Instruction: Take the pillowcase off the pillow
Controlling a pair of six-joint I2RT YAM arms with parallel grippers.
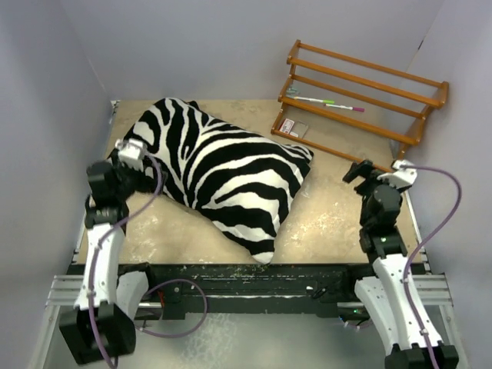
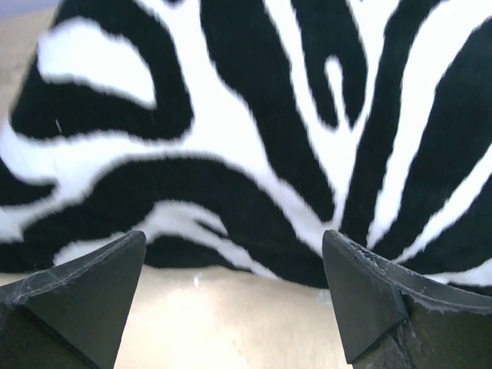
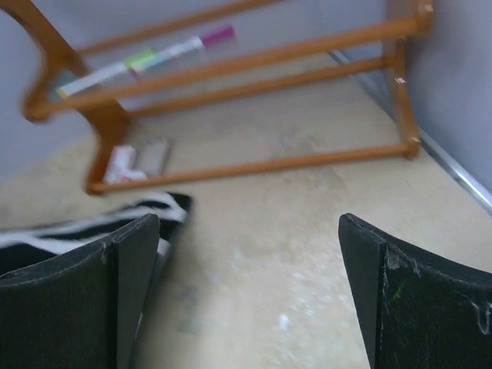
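The zebra-striped pillowcase (image 1: 223, 173) lies plump and diagonal across the middle of the table. It fully covers the pillow, which is hidden inside. My left gripper (image 1: 146, 175) hovers at the pillowcase's left edge. In the left wrist view this gripper (image 2: 234, 265) is open, and the striped fabric (image 2: 254, 131) lies just beyond the fingertips with bare table between them. My right gripper (image 1: 355, 171) hovers open to the right of the pillowcase's right corner. In the right wrist view that corner (image 3: 157, 209) shows beside the left finger (image 3: 115, 284) of the open gripper (image 3: 250, 238).
A wooden rack (image 1: 361, 100) stands at the back right. It holds two markers (image 1: 323, 102), and a small card (image 1: 292, 127) lies under it. Grey walls close in the table on the left, back and right. The black frame rail (image 1: 246, 277) runs along the near edge.
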